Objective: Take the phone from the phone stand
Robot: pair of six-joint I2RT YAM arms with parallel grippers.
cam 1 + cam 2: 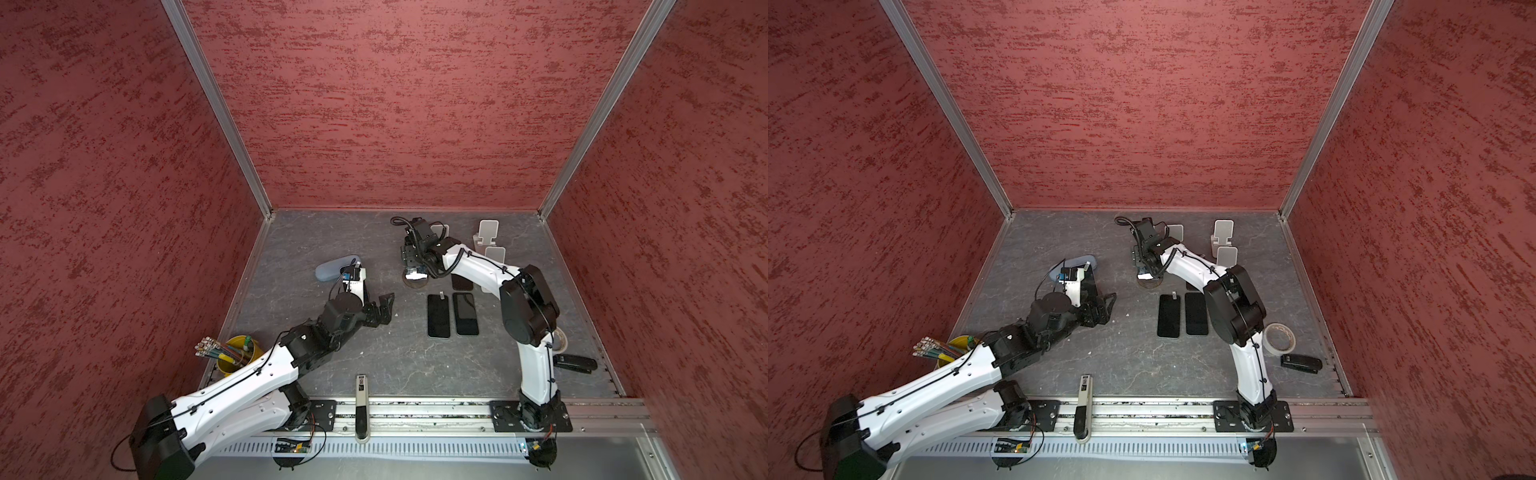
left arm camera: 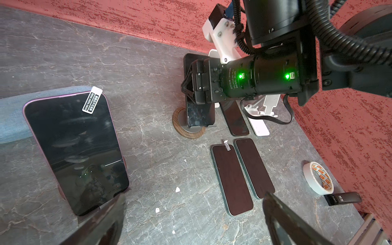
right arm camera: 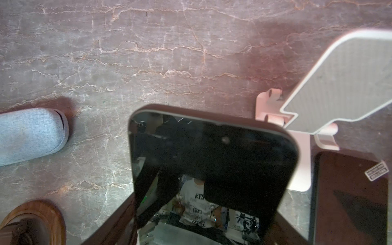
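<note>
Gripping phone (image 2: 200,114) by its sides w/ right fingers (image 2: 187,88); phone not lifted yet, sits in round wood-base stand (image 2: 180,129), far-centre of surface (image 2: 127,63); left fingers (image 2: 284,214) wide, empty. Lift-out remains.

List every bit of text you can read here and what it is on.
"DAMIAO": on the right arm's wrist motor; finer print beside it too small.
White sticker on the leaning phone: too small to read.
Small tag on a flat phone: too small.
Orange print inside the tape roll: illegible.
</note>
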